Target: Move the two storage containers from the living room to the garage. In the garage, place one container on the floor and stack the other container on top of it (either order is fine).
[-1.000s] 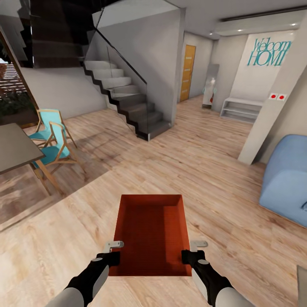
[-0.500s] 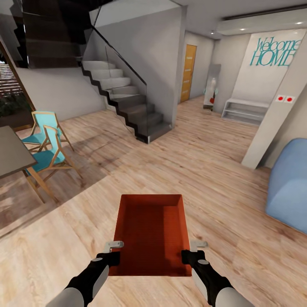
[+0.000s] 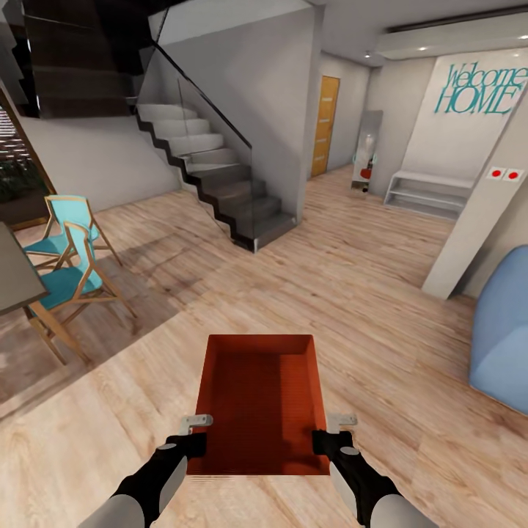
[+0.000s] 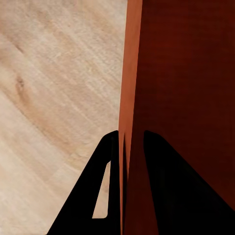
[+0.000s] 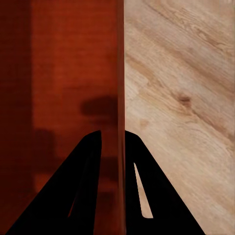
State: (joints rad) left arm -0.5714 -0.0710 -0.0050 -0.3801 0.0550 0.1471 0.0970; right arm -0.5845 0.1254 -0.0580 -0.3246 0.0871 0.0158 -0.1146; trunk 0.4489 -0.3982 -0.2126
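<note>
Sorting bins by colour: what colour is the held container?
Orange-red shallow plastic storage container, finely ribbed bottom; clearest in the head view.

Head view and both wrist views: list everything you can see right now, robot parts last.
storage container: one, orange-red, open-top, held out in front above the wood floor, a gripper on each long wall
wood floor: light planks, throughout the room
staircase: one, grey, glass side panel, left of centre at the back
chairs: two, teal seats on wood frames, at left
table: one corner, grey, left edge
sofa: one, blue, right edge
door: one, orange-yellow, far hallway
shelf: one, white, low, under teal Welcome HOME lettering
left gripper: black, fingers straddling the container's left wall
right gripper: black, fingers straddling the right wall
</note>
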